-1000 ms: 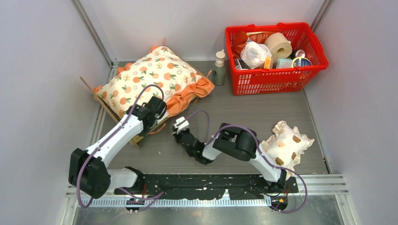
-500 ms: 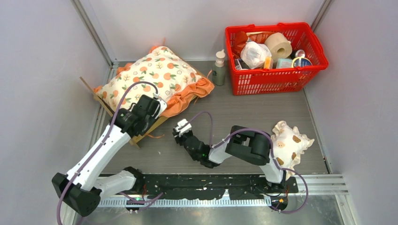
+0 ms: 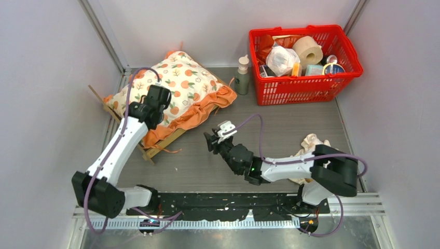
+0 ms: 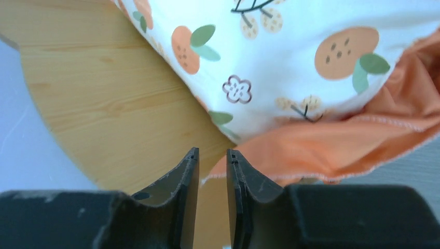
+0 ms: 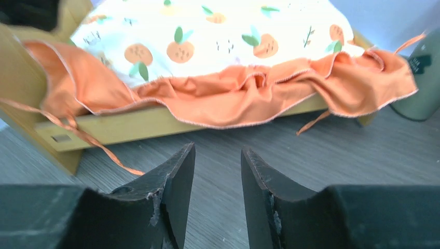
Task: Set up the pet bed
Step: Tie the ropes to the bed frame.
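pet bed (image 3: 171, 141) sits far left on the table (image 3: 290, 124) w/ the orange-print cushion (image 3: 176, 83) already on it, ruffle drooping over the rail. small spotted pillow (image 3: 310, 141) lies near right, mostly hidden by the right arm (image 3: 290, 162), so prob. yet to place. left gripper (image 4: 212, 153) jaws a slit apart, empty, at the bed's end; right gripper (image 5: 218, 149) jaws apart, empty, in front of the bed.

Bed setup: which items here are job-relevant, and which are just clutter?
Job: pet bed; orange-print cushion lying on it; small frilled pillow, likely bedding, partly behind the right arm.
Clutter: full red basket; pump bottle standing left of it.
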